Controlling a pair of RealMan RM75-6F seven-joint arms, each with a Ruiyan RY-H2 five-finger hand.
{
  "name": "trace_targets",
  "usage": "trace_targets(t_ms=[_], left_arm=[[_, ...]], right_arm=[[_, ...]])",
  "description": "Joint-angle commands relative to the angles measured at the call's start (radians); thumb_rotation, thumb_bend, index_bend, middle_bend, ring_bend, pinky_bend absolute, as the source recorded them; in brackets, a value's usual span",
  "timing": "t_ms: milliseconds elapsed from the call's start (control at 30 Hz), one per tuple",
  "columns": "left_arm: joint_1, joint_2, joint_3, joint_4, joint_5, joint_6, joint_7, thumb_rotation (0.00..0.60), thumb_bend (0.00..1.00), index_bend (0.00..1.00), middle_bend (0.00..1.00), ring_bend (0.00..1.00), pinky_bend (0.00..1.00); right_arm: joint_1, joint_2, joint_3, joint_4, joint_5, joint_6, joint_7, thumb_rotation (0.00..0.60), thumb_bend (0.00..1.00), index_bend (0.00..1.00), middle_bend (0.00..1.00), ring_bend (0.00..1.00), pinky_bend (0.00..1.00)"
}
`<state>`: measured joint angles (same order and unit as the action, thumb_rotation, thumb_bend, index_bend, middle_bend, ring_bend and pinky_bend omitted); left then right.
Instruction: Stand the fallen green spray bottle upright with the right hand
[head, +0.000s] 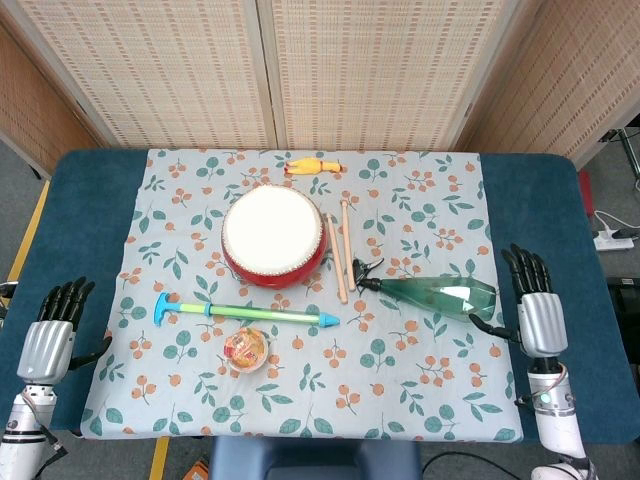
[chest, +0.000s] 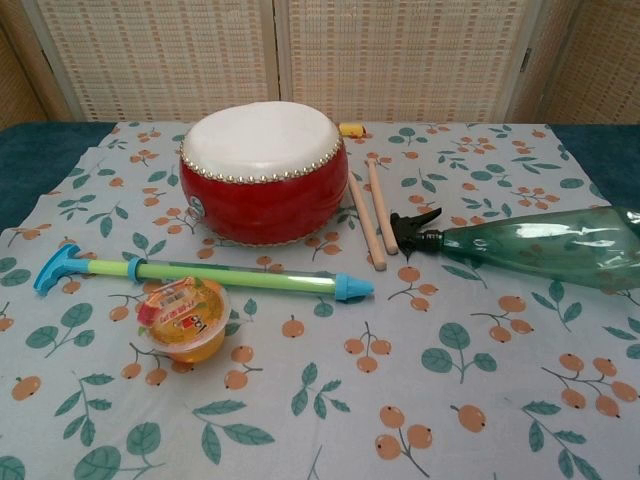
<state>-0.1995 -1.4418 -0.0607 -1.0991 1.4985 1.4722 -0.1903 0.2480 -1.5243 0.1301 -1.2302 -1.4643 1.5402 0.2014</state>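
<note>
The green spray bottle (head: 440, 294) lies on its side on the floral cloth, black nozzle pointing left toward the drumsticks; the chest view shows the spray bottle (chest: 545, 243) at the right edge. My right hand (head: 537, 308) hovers just right of the bottle's base, fingers extended and apart, thumb close to the bottle's bottom, holding nothing. My left hand (head: 55, 330) hovers over the table's left edge, fingers spread, empty. Neither hand shows in the chest view.
A red drum (head: 274, 236) stands mid-table with two wooden drumsticks (head: 340, 255) beside it. A green-and-blue water squirter (head: 245, 312) and a jelly cup (head: 246, 348) lie in front. A yellow rubber chicken (head: 312, 167) lies at the back.
</note>
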Motion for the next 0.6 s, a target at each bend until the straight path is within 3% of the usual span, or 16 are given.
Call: trace_targets(t_ms=[33, 233, 267, 300, 367, 400, 467, 533, 600], left_arm=[[-0.001, 0.0, 0.003, 0.003, 0.003, -0.005, -0.008, 0.6, 0.22, 0.0, 0.0, 0.0, 0.01], [0.002, -0.002, 0.006, 0.005, 0.01, 0.0, -0.013, 0.6, 0.22, 0.0, 0.0, 0.0, 0.01], [0.003, -0.002, 0.007, 0.007, 0.011, 0.0, -0.015, 0.6, 0.22, 0.0, 0.0, 0.0, 0.01], [0.002, -0.003, 0.007, 0.008, 0.012, 0.0, -0.016, 0.6, 0.22, 0.0, 0.0, 0.0, 0.01], [-0.001, 0.001, 0.007, 0.003, 0.014, -0.004, -0.016, 0.6, 0.22, 0.0, 0.0, 0.0, 0.01], [-0.001, 0.001, 0.007, 0.001, 0.014, -0.005, -0.016, 0.6, 0.22, 0.0, 0.0, 0.0, 0.01], [-0.003, 0.003, 0.008, -0.006, 0.013, -0.012, -0.014, 0.6, 0.22, 0.0, 0.0, 0.0, 0.0], [-0.003, 0.008, 0.013, -0.014, 0.012, -0.024, -0.011, 0.6, 0.22, 0.0, 0.0, 0.0, 0.0], [-0.005, 0.017, 0.014, -0.027, 0.013, -0.029, -0.009, 0.6, 0.22, 0.0, 0.0, 0.0, 0.0]], right_arm=[[0.006, 0.001, 0.006, -0.02, -0.001, -0.013, -0.021, 0.6, 0.0, 0.0, 0.0, 0.0, 0.0], [0.021, -0.007, 0.014, -0.053, -0.027, -0.012, -0.008, 0.6, 0.0, 0.0, 0.0, 0.0, 0.0], [0.027, -0.009, 0.029, -0.07, -0.027, -0.004, 0.007, 0.6, 0.0, 0.05, 0.03, 0.01, 0.01], [0.032, -0.016, 0.047, -0.078, -0.026, 0.008, 0.011, 0.6, 0.0, 0.11, 0.07, 0.04, 0.05], [0.052, -0.004, 0.075, -0.116, -0.005, -0.015, -0.041, 0.6, 0.0, 0.35, 0.24, 0.21, 0.29], [0.063, 0.015, 0.087, -0.155, 0.022, -0.049, -0.089, 0.6, 0.0, 0.41, 0.31, 0.3, 0.39], [0.093, 0.087, 0.111, -0.291, 0.147, -0.183, -0.277, 0.6, 0.0, 0.42, 0.41, 0.37, 0.48], [0.135, 0.149, 0.136, -0.404, 0.319, -0.302, -0.519, 0.6, 0.0, 0.37, 0.43, 0.31, 0.43], [0.204, 0.156, 0.159, -0.475, 0.531, -0.337, -0.829, 0.6, 0.0, 0.32, 0.43, 0.24, 0.35]])
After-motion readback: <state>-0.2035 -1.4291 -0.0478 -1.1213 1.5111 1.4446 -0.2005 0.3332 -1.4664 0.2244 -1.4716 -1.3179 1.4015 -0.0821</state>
